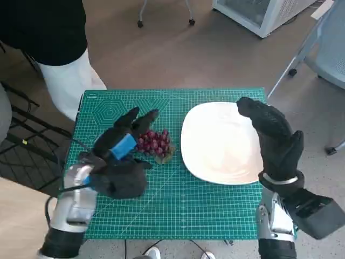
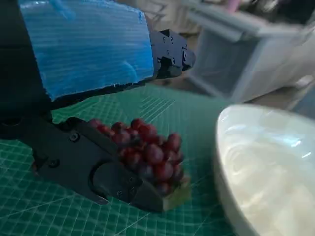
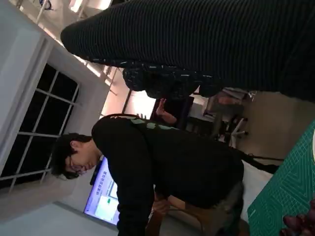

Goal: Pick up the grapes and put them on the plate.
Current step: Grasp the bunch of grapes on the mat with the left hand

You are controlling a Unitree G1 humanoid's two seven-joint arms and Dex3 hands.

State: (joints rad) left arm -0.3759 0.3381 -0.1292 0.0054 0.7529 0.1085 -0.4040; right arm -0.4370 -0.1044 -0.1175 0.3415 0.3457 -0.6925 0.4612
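A bunch of dark red grapes lies on the green mat, just left of the white plate. My left hand reaches round the bunch from the near left with its fingers spread. In the left wrist view the grapes sit between the thumb below and the fingers raised above, which do not touch them. The plate is empty beside them. My right hand hovers over the plate's right rim, fingers apart, holding nothing. The right wrist view shows the glove and a sliver of the grapes.
A person in a black top and white trousers stands at the table's far left corner and shows bending over in the right wrist view. Chair wheels and a white cabinet stand on the floor beyond the table.
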